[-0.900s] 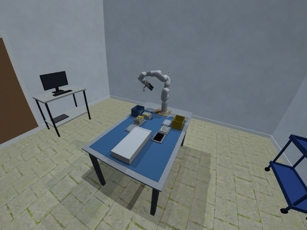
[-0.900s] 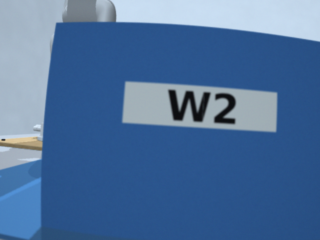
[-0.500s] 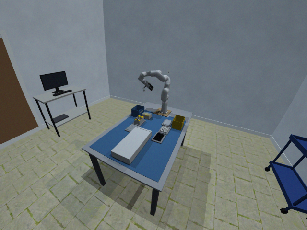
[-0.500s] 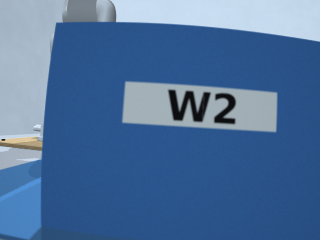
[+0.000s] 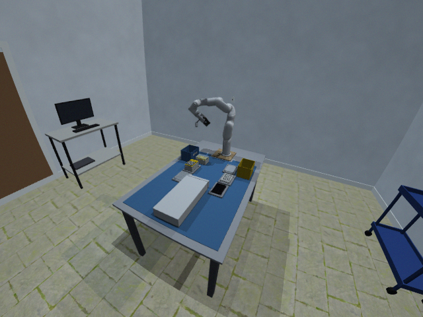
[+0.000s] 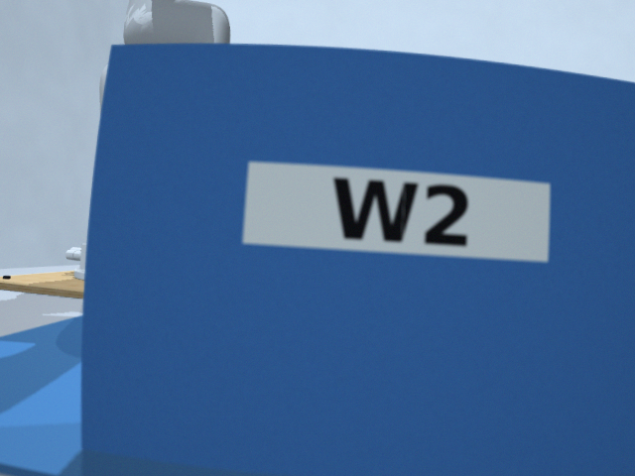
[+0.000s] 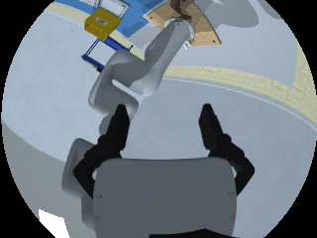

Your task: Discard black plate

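Observation:
The black plate point(image 5: 219, 188) lies flat in a grey nest on the right side of the blue bench mat. The yellow waste bin point(image 5: 246, 168) stands upright behind it near the bench's right edge; it also shows small in the wrist view point(image 7: 102, 22). My gripper point(image 5: 200, 121) is raised high above the back left of the bench, far from both the plate and the bin. In the wrist view its fingers stand wide apart with nothing between them. The nest's label is too small to read.
A blue bin W2 point(image 5: 189, 152) stands at the back left and fills the exterior view point(image 6: 358, 256). A long white box point(image 5: 180, 199) lies mid-bench. A yellow-topped rack point(image 5: 192, 165), another rack point(image 5: 202, 158) and two light plates point(image 5: 227, 177) point(image 5: 230, 168) stand between the bins.

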Motion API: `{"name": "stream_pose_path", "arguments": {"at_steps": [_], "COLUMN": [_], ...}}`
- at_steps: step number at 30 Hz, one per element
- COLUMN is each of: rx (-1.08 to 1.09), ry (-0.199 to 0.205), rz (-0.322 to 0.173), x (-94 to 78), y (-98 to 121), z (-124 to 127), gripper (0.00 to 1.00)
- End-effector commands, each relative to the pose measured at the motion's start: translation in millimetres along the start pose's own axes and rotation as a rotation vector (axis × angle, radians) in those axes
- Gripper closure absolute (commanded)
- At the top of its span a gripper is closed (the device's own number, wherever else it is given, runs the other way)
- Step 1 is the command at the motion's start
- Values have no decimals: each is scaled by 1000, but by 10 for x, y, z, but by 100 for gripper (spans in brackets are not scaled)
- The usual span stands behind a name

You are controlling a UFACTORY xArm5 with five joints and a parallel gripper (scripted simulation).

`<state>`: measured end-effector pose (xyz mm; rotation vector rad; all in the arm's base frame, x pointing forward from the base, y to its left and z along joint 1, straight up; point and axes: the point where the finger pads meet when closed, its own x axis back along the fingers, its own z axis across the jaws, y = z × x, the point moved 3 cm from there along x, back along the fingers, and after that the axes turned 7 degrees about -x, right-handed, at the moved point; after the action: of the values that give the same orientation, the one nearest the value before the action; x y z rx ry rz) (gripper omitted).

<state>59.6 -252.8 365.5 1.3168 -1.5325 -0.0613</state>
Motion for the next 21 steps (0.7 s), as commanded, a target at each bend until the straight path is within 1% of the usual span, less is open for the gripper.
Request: {"name": "stream_pose_path", "arguments": {"at_steps": [1, 2, 3, 5, 7, 9, 10, 13, 15, 16, 19, 21], "rx": [6, 12, 14, 14, 14, 28, 31, 31, 48, 52, 52, 73], "ry": [71, 103, 120, 122, 122, 183, 198, 201, 259, 272, 276, 330], "rz": [10, 16, 19, 18, 18, 35, 39, 37, 58, 62, 61, 86], "x": [1, -7, -12, -11, -11, -34, -41, -38, -72, -81, -78, -124], "y": [-202, -265, -311, -366, -366, -485, -527, -598, -709, -747, -814, -913], "z": [-95, -158, -189, -168, -168, -304, -335, -316, -464, -496, -487, -645], "gripper": [0, 0, 0, 0, 0, 0, 0, 0, 0, 0, 0, 0]}}
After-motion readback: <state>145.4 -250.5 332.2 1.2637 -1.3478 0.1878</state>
